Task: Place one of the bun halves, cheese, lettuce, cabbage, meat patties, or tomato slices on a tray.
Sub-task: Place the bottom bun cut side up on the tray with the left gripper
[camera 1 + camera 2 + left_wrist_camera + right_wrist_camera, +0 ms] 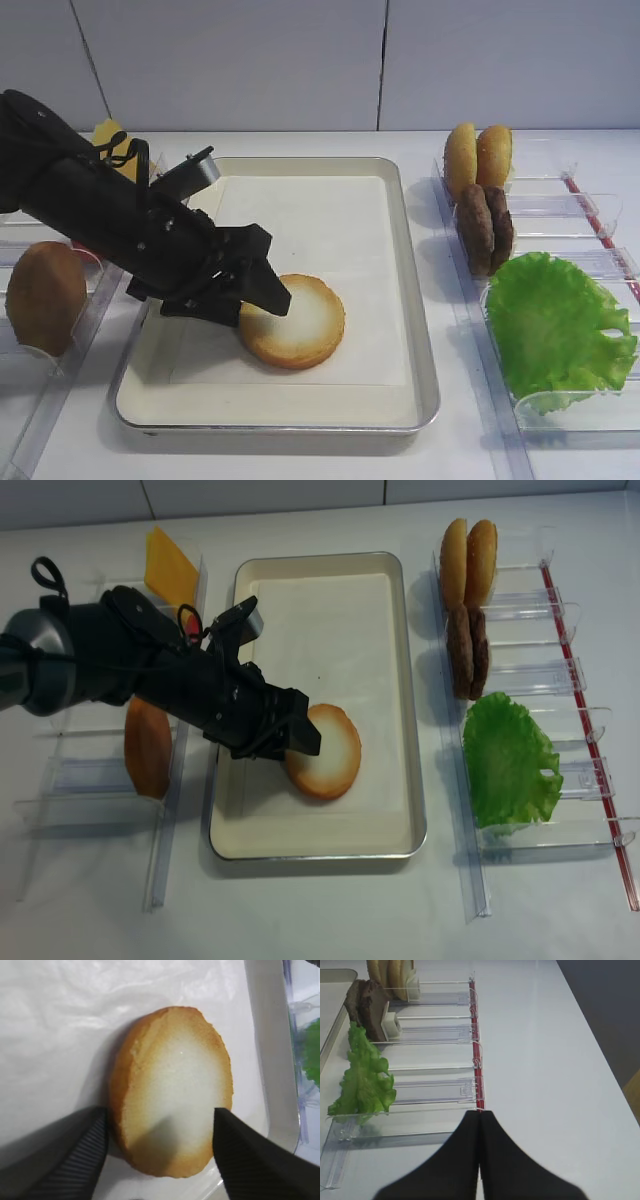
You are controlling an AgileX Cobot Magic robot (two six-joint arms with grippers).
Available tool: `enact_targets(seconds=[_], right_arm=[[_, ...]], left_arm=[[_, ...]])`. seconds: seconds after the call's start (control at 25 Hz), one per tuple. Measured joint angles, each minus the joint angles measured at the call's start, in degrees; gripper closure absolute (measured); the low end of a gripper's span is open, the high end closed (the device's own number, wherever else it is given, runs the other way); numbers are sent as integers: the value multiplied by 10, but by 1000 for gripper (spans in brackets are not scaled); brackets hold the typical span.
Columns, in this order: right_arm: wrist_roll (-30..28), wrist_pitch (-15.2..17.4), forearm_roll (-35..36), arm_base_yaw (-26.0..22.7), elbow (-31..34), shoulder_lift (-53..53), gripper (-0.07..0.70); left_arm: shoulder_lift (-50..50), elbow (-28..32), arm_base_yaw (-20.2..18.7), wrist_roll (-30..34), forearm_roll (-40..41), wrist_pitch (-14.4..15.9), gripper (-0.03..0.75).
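Note:
A bun half (300,320) with a pale cut face and a toasted rim lies flat on the paper liner of the cream tray (320,220), near its front middle. My left gripper (265,300) hangs low over the bun's left edge. In the left wrist view its fingers (80,1155) stand wide apart on either side of the bun half (175,1090), so the gripper (160,1115) is open. My right gripper (480,1112) is part open and empty over the bare table. It is to the right of the lettuce (365,1080) and the meat patties (367,1005).
Clear bins right of the tray hold two golden buns (478,155), the meat patties (485,228) and the lettuce (555,325). Bins on the left hold a yellow cheese slice (168,572) and a brown domed bun (45,297). A red strip (477,1060) edges the right bins.

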Motion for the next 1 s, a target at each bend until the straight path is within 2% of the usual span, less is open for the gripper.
enact_targets(seconds=[0.12, 0.4, 0.56, 0.8, 1.0], right_arm=[[0, 0, 0, 0, 0, 0, 393], [2, 0, 0, 0, 0, 0, 393], [5, 0, 0, 0, 0, 0, 393], [5, 0, 0, 0, 0, 0, 393], [6, 0, 0, 0, 0, 0, 393]], left_arm=[[0, 0, 0, 0, 7, -5, 215], [0, -1, 0, 2, 30, -14, 208], [0, -23, 0, 2, 49, -11, 207], [-28, -102, 0, -25, 96, 17, 207], [-56, -187, 0, -130, 239, 80, 207]])
